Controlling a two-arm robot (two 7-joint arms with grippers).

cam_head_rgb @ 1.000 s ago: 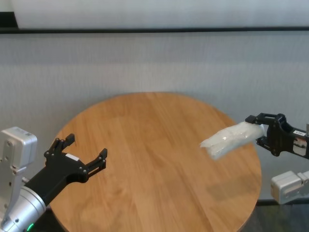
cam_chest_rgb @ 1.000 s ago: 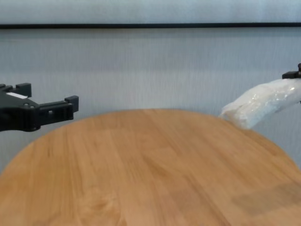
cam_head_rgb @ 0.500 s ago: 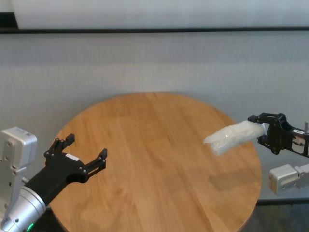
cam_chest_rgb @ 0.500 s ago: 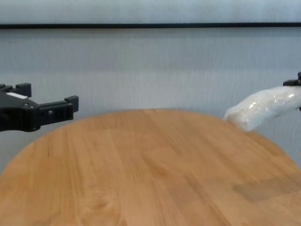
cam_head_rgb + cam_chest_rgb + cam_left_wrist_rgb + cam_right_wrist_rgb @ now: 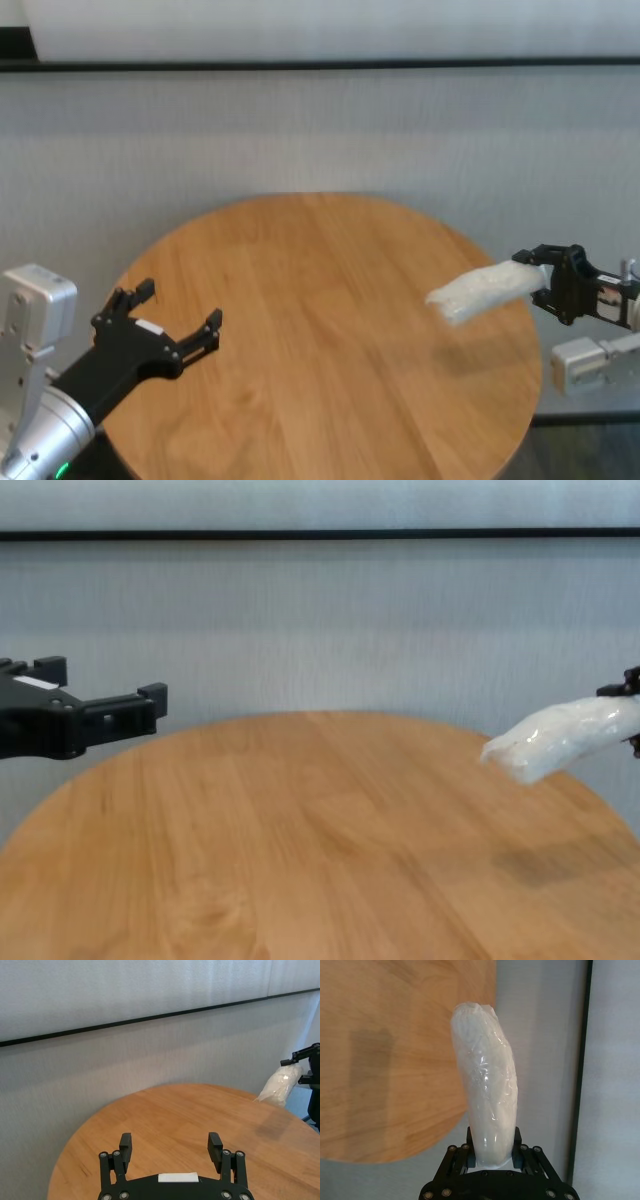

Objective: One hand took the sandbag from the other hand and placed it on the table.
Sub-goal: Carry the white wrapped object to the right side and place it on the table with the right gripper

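The sandbag (image 5: 480, 292), a white crinkly pouch, hangs in the air over the right rim of the round wooden table (image 5: 300, 300). My right gripper (image 5: 535, 278), the skeletal one, is shut on its outer end, just past the table's edge. In the right wrist view the sandbag (image 5: 487, 1095) sticks straight out from between the right gripper's (image 5: 492, 1142) fingers. It casts a shadow on the planks below. My left gripper (image 5: 180, 305), flat with a white sticker, hovers open over the table's left side, with nothing in it. The sandbag (image 5: 560, 738) tilts slightly down toward the table.
A pale grey wall with a dark horizontal stripe stands behind the table. The right arm's silver-grey wrist box (image 5: 580, 365) sits beyond the table's right rim. Bare planks (image 5: 300, 830) lie between the two grippers.
The right gripper has sunk lower with the sandbag and drawn slightly rightward; the bag lies flatter and closer to the tabletop. The left gripper has not moved.
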